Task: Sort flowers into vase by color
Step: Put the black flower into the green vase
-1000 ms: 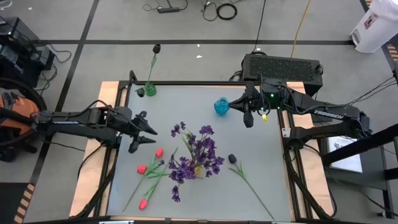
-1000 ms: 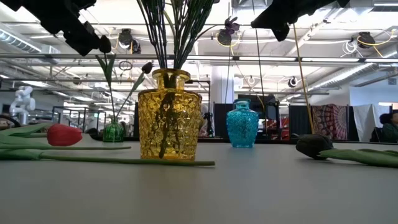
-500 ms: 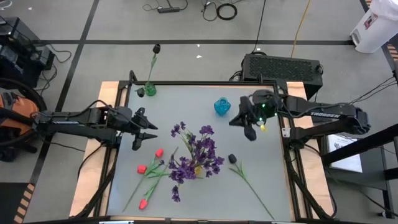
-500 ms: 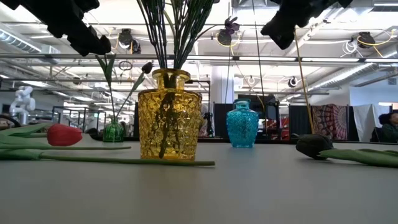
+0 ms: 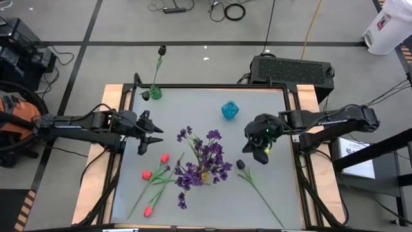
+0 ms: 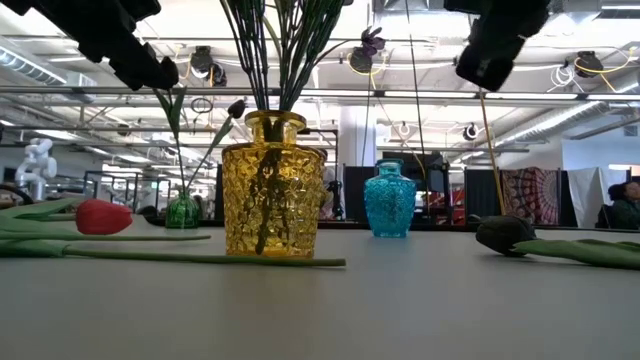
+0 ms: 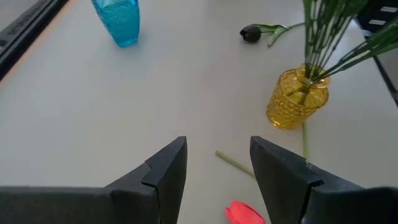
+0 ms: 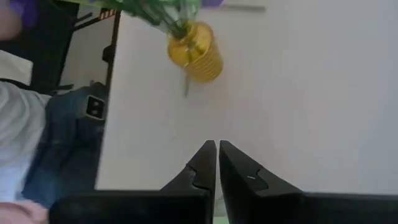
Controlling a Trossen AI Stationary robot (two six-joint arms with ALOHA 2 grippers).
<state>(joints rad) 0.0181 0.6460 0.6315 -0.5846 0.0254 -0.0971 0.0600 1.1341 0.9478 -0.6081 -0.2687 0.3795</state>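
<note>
Your right gripper (image 5: 262,153) hangs above the table (image 5: 270,103) with its fingers pressed together and nothing between them, just beside the loose black flower (image 5: 241,164); from that spot it looks poised for that stem, though you would have to spread the fingers first. Your left gripper (image 5: 152,136) waits with its fingers apart and empty, near the red tulips, likely staged to take one.

Counting outward: one black flower lies on the table, and two more stand in the green vase (image 5: 155,93) at the far left corner. Three tulips (image 5: 165,158) lie on the near left. The purple sprays (image 5: 205,156) fill the yellow vase (image 7: 296,98) mid-table; their stems overlap too much to count. The blue vase (image 5: 229,110) holds nothing. That makes three vases.
</note>
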